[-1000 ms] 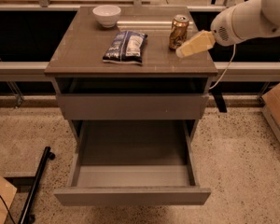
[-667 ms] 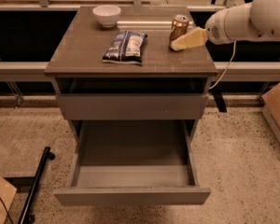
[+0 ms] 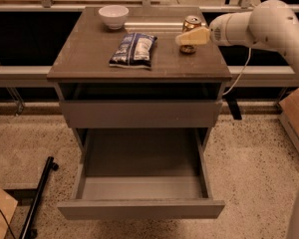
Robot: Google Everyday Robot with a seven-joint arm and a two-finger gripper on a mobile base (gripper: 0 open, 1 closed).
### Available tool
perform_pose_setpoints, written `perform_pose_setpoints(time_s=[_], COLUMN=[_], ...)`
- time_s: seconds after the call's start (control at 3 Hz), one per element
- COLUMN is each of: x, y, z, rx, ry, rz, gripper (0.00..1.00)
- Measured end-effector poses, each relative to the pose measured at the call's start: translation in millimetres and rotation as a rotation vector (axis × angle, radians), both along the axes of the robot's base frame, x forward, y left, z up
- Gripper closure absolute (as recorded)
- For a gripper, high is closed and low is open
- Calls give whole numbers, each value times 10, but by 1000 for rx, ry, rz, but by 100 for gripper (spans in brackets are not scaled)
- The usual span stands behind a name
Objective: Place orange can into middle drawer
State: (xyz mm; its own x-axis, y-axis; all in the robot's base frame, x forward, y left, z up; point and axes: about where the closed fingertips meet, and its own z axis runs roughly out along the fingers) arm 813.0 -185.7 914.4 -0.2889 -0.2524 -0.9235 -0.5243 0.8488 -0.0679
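The orange can point(image 3: 192, 22) stands upright on the right rear part of the cabinet top point(image 3: 89, 49). My gripper point(image 3: 191, 36) reaches in from the right on a white arm point(image 3: 259, 26) and lies across the can's middle in this view, hiding it. The middle drawer point(image 3: 139, 209) is pulled out low at the front, with its flat grey floor point(image 3: 142, 187) bare. It sits well below and in front of the can.
A blue-and-white snack bag point(image 3: 134, 49) lies mid-top. A white bowl point(image 3: 113, 16) stands at the back left. A second drawer's front panel point(image 3: 139, 113) is above the open one. A cardboard box point(image 3: 295, 118) is at the right and a black pole point(image 3: 37, 198) lies on the floor.
My gripper has moved left toward the can, from beside its right side to across its middle. The can, bag, bowl and drawers have not moved.
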Motion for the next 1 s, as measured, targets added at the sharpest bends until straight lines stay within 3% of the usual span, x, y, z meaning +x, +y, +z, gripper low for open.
perform_pose_setpoints(time_s=[0.33,0.67,1.0], x=[353,644,815], y=[36,61,77], z=[-144,-232,-228], rx=[42,62,77], ry=[3,6,-8], rz=[15,30,45], gripper=[0,12,39])
